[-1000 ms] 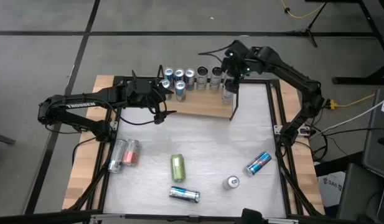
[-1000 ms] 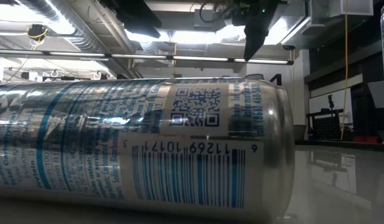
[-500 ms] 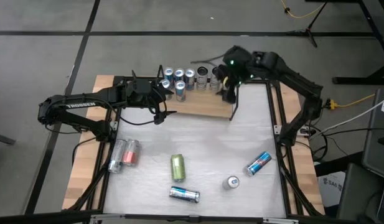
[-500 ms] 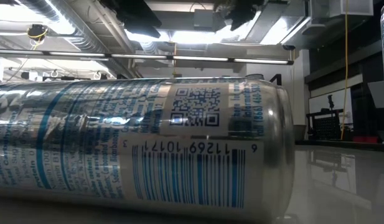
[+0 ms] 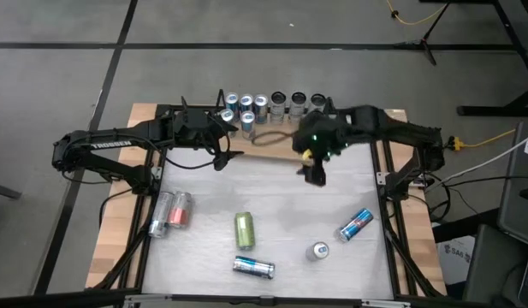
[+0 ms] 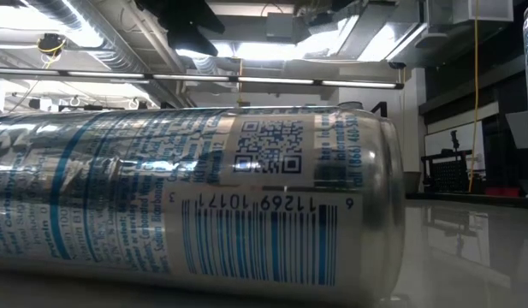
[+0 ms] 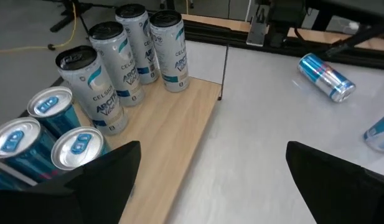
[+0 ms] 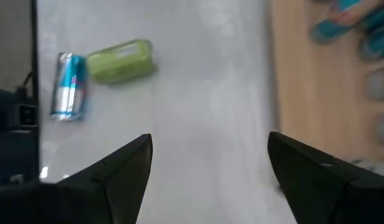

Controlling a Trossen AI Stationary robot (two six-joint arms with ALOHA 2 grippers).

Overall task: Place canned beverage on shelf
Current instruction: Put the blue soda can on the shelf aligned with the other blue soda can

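Your left gripper (image 5: pixel 222 147) hangs over the shelf's (image 5: pixel 276 147) left end with its fingers spread and nothing between them. The shelf sits at the table's (image 5: pixel 281 201) far edge, cans (image 5: pixel 262 106) standing along it. Your right gripper (image 5: pixel 316 171) hovers just in front of the shelf, fingers apart and empty. Loose cans (image 5: pixel 246 229) lie nearer you.
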